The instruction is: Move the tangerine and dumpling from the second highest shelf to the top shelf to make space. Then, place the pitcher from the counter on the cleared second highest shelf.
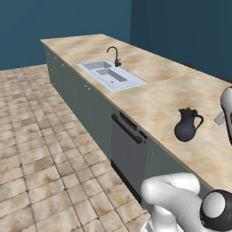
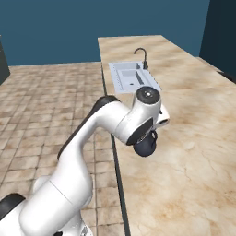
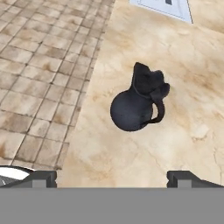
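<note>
1. Gripper [image 3: 112, 178] fingertips stand spread wide apart at the near edge of the hand view, with nothing between them.
2. Just beyond, the dark pitcher [image 3: 138, 104] stands upright on the beige counter [image 3: 183, 78], close to its front edge, handle turned right.
3. Bare counter surrounds it on every side; the sink [image 1: 112, 74] sits well apart, farther along.
4. Tiled floor [image 1: 31, 149] lies open left of the counter.
</note>
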Robot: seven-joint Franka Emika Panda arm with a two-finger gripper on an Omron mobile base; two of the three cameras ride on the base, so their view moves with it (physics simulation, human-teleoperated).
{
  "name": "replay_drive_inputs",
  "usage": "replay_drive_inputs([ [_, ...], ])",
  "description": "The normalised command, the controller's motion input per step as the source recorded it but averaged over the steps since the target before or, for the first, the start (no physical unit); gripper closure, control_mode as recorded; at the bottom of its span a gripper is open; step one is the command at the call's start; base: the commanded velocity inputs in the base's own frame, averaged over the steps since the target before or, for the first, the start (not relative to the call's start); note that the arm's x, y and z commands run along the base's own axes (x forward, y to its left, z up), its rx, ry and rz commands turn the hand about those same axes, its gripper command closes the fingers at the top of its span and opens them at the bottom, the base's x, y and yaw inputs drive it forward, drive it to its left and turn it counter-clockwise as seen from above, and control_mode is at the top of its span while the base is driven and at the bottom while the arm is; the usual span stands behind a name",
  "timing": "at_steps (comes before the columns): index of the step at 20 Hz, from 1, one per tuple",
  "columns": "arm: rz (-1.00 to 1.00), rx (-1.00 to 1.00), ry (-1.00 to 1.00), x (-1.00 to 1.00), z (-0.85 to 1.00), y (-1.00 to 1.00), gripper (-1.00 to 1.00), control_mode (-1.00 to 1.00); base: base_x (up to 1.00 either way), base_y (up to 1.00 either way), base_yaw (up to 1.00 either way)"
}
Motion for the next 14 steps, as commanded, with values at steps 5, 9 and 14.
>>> replay_drive_inputs([
  [5, 0.00, 0.01, -0.11, 0.17, -0.47, -0.36, -1.00, -1.00, 0.00, 0.00, 0.00],
  [9, 0.02, 0.03, -0.07, 0.26, -0.28, -0.11, -1.00, -1.00, 0.00, 0.00, 0.00],
  [14, 0.08, 0.09, -0.09, 0.16, -0.04, 0.00, -1.00, -1.00, 0.00, 0.00, 0.00],
])
